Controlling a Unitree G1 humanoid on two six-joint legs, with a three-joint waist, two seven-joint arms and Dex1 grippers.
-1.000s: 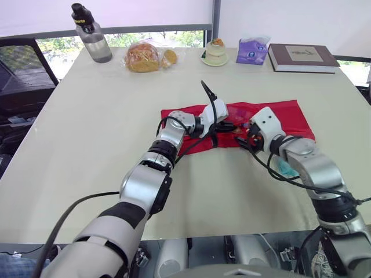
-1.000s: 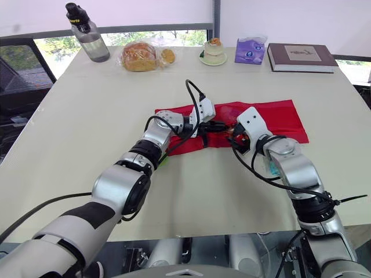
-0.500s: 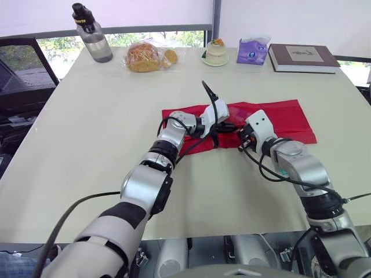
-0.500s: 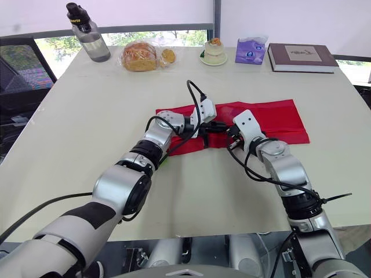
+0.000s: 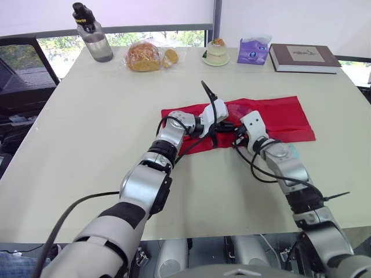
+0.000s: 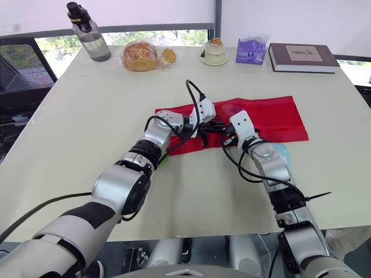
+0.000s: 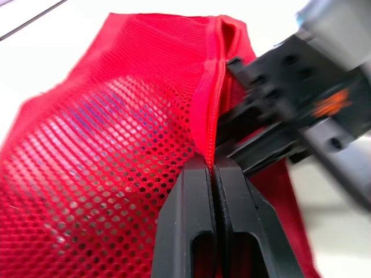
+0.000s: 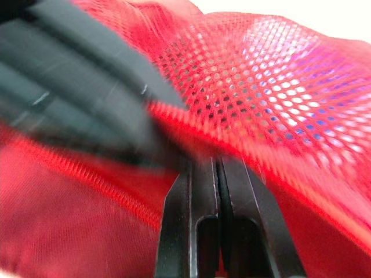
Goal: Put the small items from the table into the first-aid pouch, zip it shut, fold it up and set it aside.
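- Red mesh makes up the pouch (image 5: 272, 116), which lies flat on the cream table (image 5: 98, 127), a little right of the middle and stretched out sideways.
- Up close, the mesh (image 7: 116, 145) has an open weave of small holes. A solid red seam runs along its edge, and a bluish-purple patch shows through the netting (image 8: 301, 63).
- The part of the pouch on the robot's right is smooth and flat. The part near the grippers is bunched and lifted slightly.
- The left gripper (image 7: 211, 165) has its two black fingers pressed together, pinching the red seam at the pouch's edge.
- The right gripper (image 8: 214, 165) sits just beside the left one, almost tip to tip. Its fingers are closed too, with their tips against the seam. Whether any fabric is caught between them cannot be told.
- A pale blue thing (image 6: 281, 153) lies on the table near the pouch's front edge, partly hidden by the right forearm.
- Along the far side of the table, well apart from the pouch, stand a bottle (image 5: 91, 33), bagged bread (image 5: 145, 57), a small cake on a plate (image 5: 215, 52), a purple tissue pack (image 5: 253, 50) and a book (image 5: 304, 57).
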